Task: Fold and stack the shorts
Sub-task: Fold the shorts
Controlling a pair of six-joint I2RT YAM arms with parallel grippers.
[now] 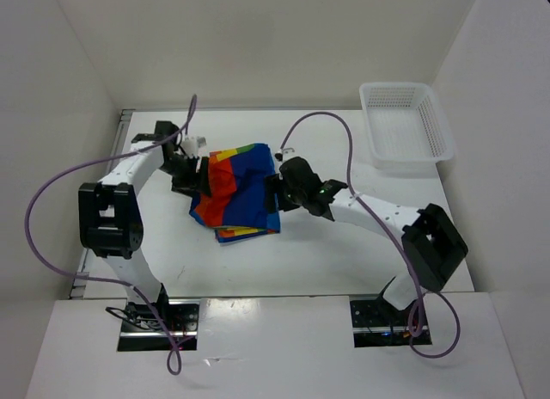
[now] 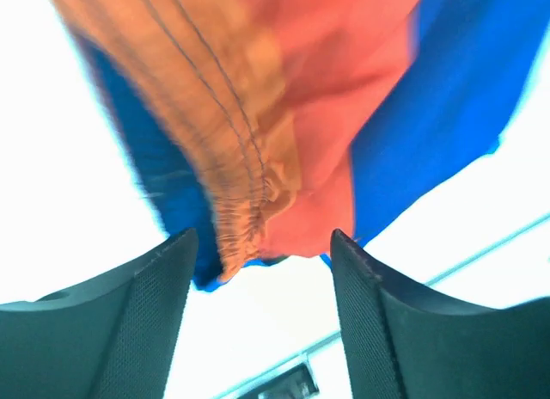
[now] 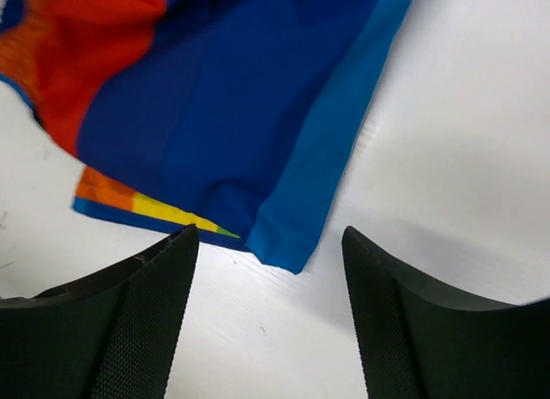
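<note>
The shorts are seen loosely folded in the middle of the white surface. It cannot be told how many layers are in the fold. A striped bit is seen poking out under the big blue part. In both wrist views the shorts are cut off at the top, and the left wrist view is blurry and very bright. White walls are seen round the surface. A white basket is placed at the far right corner, well apart from the shorts. The left fingers are held wide apart, and an orange and red fold is seen reaching just between their tips, not gripped. The right fingers are spread apart too. A blue corner is seen lying between their tips, not gripped.
</note>
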